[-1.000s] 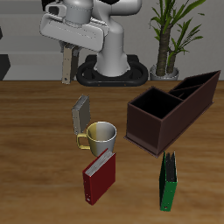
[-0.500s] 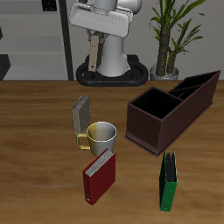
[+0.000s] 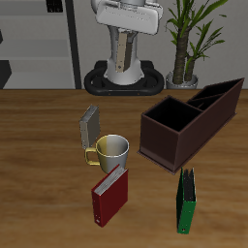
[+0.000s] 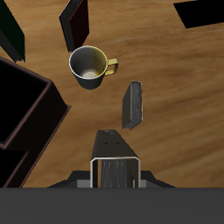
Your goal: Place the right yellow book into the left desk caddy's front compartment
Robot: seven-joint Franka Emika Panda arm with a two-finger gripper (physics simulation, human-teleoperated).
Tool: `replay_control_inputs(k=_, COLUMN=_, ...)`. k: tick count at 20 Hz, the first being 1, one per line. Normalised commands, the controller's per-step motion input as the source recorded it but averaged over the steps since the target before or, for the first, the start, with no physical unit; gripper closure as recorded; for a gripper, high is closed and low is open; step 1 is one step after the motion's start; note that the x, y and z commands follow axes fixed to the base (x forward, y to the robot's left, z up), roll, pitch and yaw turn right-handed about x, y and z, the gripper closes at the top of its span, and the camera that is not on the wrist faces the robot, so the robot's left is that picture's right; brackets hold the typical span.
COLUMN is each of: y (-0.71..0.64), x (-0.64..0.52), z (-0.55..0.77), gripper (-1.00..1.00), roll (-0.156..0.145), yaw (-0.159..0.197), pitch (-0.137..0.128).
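Gripper (image 4: pixel 115 171) is hanging high near the table's back edge, empty; I cannot tell whether its jaws are parted. I'm seeing the book (image 3: pixel 88 124) standing upright toward the table's middle, just behind the mug (image 3: pixel 110 150) and well apart from the caddy (image 3: pixel 190 118). It's looking thin, stiff and light, so I'm judging a pinch across its covers near the top edge best.

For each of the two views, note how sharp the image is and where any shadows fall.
Exterior view: crisp, no blur; soft shadows beside the mug and left desk caddy. Wrist view: sharp, evenly lit; right yellow book casts faint shadow; gripper looms large.
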Motion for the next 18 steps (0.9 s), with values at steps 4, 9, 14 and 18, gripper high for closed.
replay_control_inputs(k=4, y=0.23, x=-0.11, z=-0.08, gripper=1.00, roll=0.020, yaw=-0.047, pitch=-0.002)
replay_control_inputs(k=9, y=0.33, x=-0.16, z=-0.17, gripper=1.00, roll=0.042, yaw=-0.077, pitch=0.001)
replay_control_inputs(k=14, y=0.16, x=-0.03, z=-0.08, gripper=1.00, roll=0.009, yaw=-0.037, pitch=0.013)
replay_control_inputs(k=18, y=0.25, x=0.01, z=-0.09, gripper=1.00, roll=-0.035, yaw=-0.060, pitch=0.009)
